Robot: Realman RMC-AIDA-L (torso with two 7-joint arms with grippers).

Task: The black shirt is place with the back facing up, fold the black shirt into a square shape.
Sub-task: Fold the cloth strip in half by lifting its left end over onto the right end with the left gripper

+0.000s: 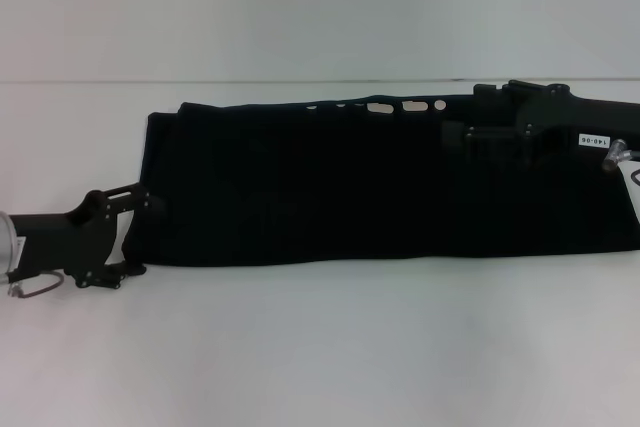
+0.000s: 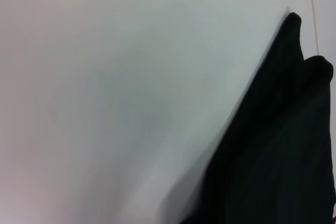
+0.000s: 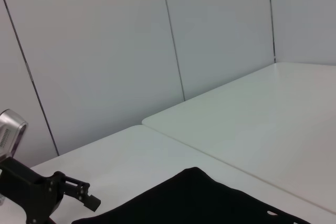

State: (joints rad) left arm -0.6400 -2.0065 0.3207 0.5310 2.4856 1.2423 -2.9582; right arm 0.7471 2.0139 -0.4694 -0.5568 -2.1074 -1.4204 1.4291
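The black shirt lies folded into a long strip across the white table, with bits of white lettering showing along its far edge. My left gripper stands open at the strip's left end, one finger at the near corner and one farther back. The left wrist view shows only a shirt corner on bare table. Well above the shirt's far right part, my right gripper is open, with nothing seen between its fingers. The right wrist view looks across the shirt to the left gripper.
The white table extends in front of and behind the shirt. A second white tabletop adjoins it, with a seam between them. A pale panelled wall stands behind. The shirt's right end runs past the head view's edge.
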